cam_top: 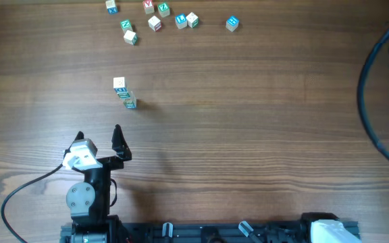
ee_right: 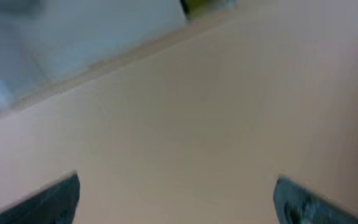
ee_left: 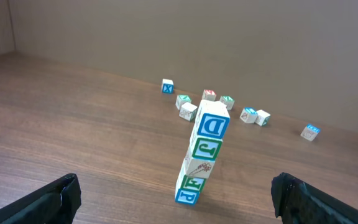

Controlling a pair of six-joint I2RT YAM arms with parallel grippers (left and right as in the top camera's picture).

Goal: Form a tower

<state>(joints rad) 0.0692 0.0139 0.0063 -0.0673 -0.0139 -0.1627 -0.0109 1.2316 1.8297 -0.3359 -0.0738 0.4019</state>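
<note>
The tower (ee_left: 202, 153) is a slim column of several small wooden letter cubes with blue and green faces, standing on the table and leaning slightly. From above the tower (cam_top: 123, 92) sits left of centre. My left gripper (cam_top: 98, 136) is open, a short way in front of it and apart from it, with nothing between its fingers. In the left wrist view that gripper (ee_left: 179, 196) frames the tower's base from a distance. My right gripper (ee_right: 176, 199) is open and empty, facing a blurred pale surface; in the overhead view only its base shows at the bottom right.
Several loose letter cubes lie scattered along the far edge, among them a blue one (cam_top: 232, 23) at the right and a red-marked one (cam_top: 148, 6). A black cable (cam_top: 373, 88) loops at the right side. Another cable (cam_top: 19, 196) trails from the left arm.
</note>
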